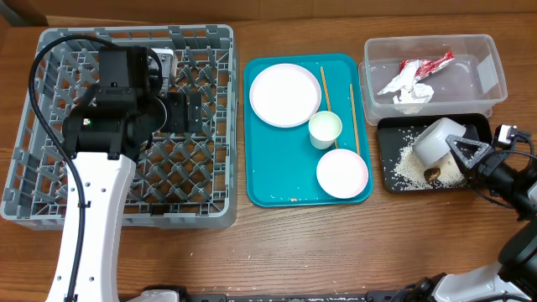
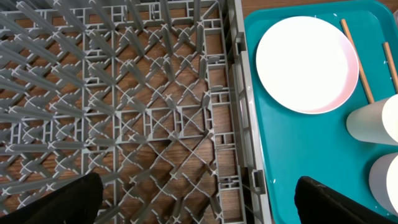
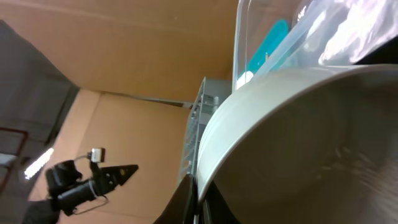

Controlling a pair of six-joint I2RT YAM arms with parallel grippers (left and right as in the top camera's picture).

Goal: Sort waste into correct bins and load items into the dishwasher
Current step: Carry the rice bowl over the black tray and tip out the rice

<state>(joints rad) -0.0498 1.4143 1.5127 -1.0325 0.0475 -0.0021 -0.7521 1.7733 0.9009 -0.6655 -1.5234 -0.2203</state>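
Left pincer (image 2: 196,180) hangs wide open; right pincer (image 1: 460,149), apparently tilted, is pinched shut.

No readable text, brand, number or sign showing in any view, red-and-white foil wrapper (image 1: 428,62) in the clear tub (image 1: 471,77) carrying markings too small to read, grey rack (image 1: 168,216) showing no lettering.

White bowl (image 1: 436,139) tilted over black tray (image 1: 387,183)

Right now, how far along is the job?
Done: wrapper and napkin in the clear tub, rice and brown lump in the black tray. In hand: right gripper holds a tipped bowl over it. Left: plate, cup, second bowl, chopsticks on the teal tray; dish rack holds no dishes.
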